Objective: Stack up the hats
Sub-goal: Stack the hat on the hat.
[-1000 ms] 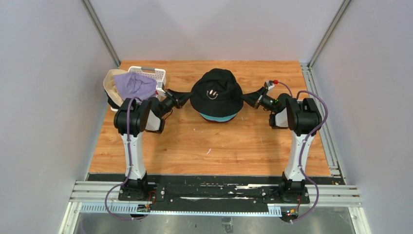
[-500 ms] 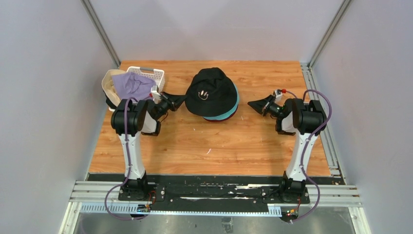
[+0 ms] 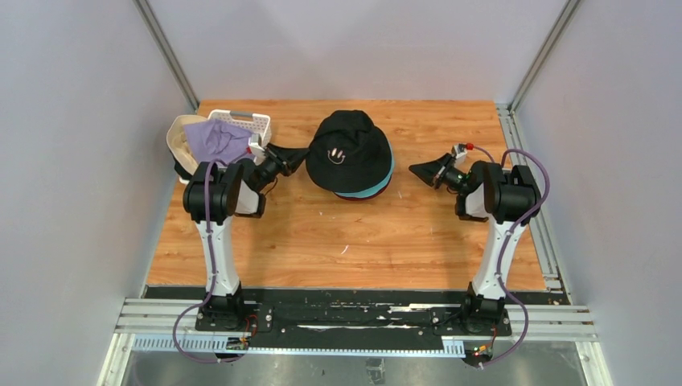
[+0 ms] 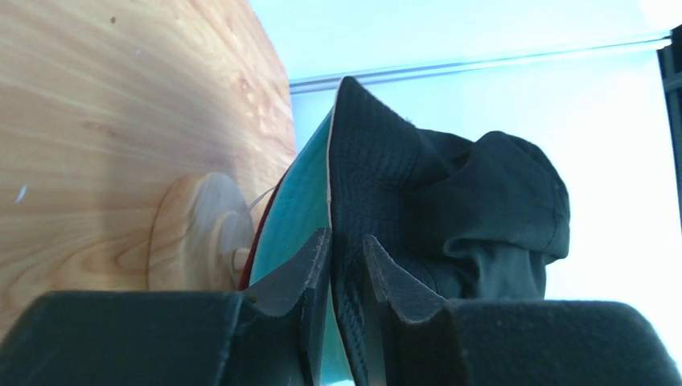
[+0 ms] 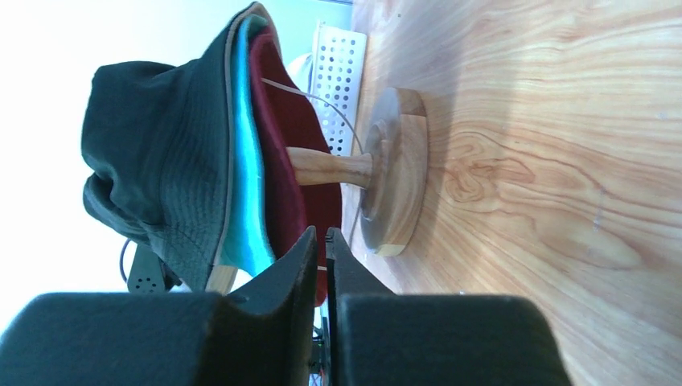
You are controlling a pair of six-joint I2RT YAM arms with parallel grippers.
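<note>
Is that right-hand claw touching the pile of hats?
Apart. The top external view shows a strip of bare table between the right gripper and the hats.

The right pincer (image 3: pixel 417 170) let go of the black smiley hat (image 3: pixel 347 153) and pulled away from it. The hat slid toward the left pincer (image 3: pixel 301 155), whose fingers (image 4: pixel 297 281) opened a little around its brim
</note>
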